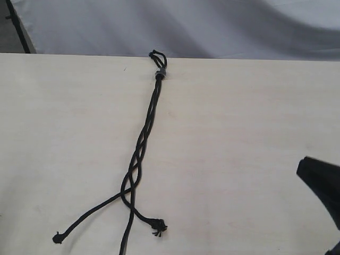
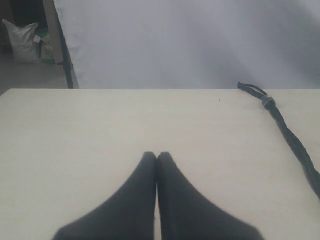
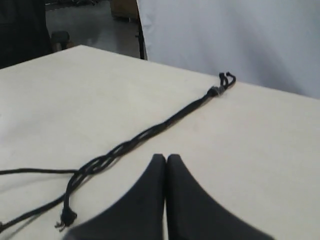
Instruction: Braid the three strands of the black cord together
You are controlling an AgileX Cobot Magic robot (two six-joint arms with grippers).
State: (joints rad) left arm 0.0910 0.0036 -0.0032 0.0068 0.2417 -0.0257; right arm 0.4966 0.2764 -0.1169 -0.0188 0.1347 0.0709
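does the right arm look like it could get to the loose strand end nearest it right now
Probably yes. The right gripper is shut on nothing, close beside the black cord, and only bare table lies between it and that knotted strand end. It would need to open first.

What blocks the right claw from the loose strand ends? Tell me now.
Nothing visible does. The right claw, shut, is off to one side of the black cord, and only bare table lies between it and the three strands where they splay out past the braided part.
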